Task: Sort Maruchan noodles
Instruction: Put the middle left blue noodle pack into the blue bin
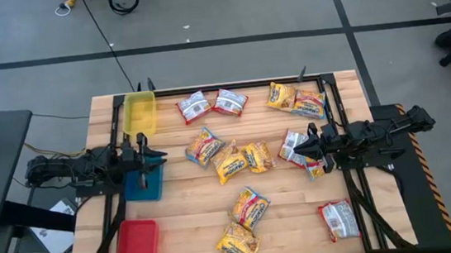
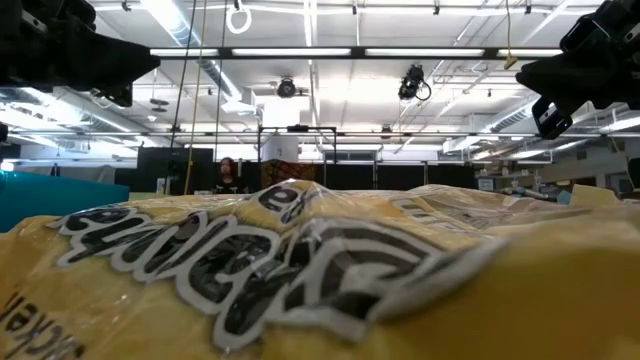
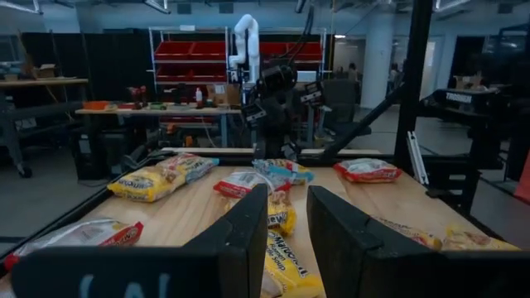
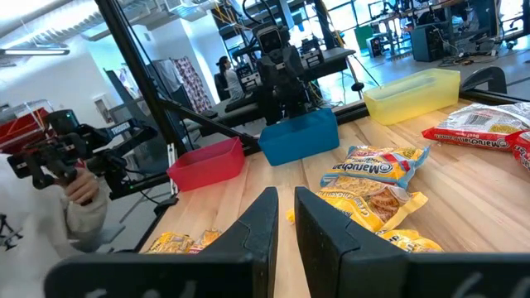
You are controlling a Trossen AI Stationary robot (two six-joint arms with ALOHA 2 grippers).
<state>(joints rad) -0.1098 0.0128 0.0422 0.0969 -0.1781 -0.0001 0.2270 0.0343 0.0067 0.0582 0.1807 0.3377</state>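
Nothing had yet been sorted, by the look of it; both arms hung at the table's edges and the step in hand was judged to be the first reach for a packet. The left gripper (image 1: 160, 156) hovered over the blue tray (image 1: 145, 184), its fingers (image 3: 240, 240) a narrow gap apart and holding nothing; the right gripper (image 1: 302, 147) sat at the opposite side, fingers (image 4: 257, 228) likewise slightly parted and empty, its tips just beside a red-and-white packet (image 1: 294, 146). To do the reach well, the right arm would probably best take that nearest packet first, opening wider beforehand, since the wrappers lay flat and would need pinching at an edge; overlapping packets in the middle cluster (image 1: 230, 159) risked being dragged along together. The Maruchan noodles (image 1: 248, 205) were scattered over the wooden table (image 1: 293, 220): a yellow pair low at centre, a red-and-white one (image 1: 338, 219) toward the right front corner, the yellow cluster mid-table, two red-and-white packets (image 1: 212, 104) and two yellow ones (image 1: 296, 99) along the far edge; they looked glossy, crinkled and slippery. The red tray (image 1: 137, 247) and yellow tray (image 1: 140, 113) lay along the left side, all seemingly without packets.
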